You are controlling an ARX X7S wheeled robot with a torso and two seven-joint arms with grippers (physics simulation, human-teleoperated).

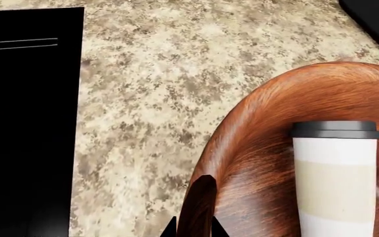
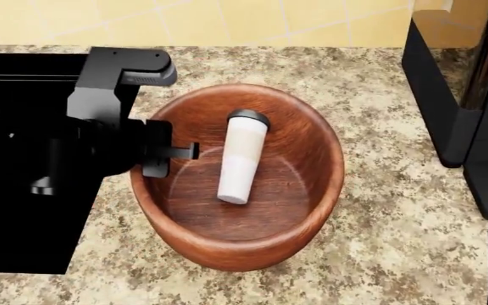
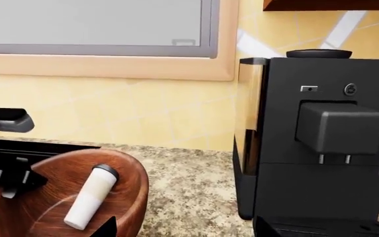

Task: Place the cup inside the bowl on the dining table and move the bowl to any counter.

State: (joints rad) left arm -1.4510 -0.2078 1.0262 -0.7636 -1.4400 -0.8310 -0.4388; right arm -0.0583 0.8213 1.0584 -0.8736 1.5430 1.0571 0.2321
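The reddish-brown wooden bowl [image 2: 312, 140] stands on the mottled tan-brown granite counter [image 2: 380, 210]. The white-cream cup [image 2: 242, 159] with its dark grey lid lies tilted inside the bowl, lid end up against the far wall. My left gripper [image 2: 180, 152] is shut on the bowl's left rim. In the left wrist view its fingertips straddle the rim [image 1: 194, 228], with the bowl [image 1: 262, 148] and the cup [image 1: 337, 182] beyond. My right gripper [image 3: 188, 229] is open and empty, raised away from the bowl [image 3: 51, 207], which holds the cup [image 3: 91, 197]. The dining table is out of view.
A black coffee machine [image 2: 460, 95] stands on the counter right of the bowl and also shows in the right wrist view [image 3: 321, 143]. A black flat surface [image 2: 23, 210] lies left of the bowl under my left arm. A yellow tiled wall [image 2: 253, 19] runs behind.
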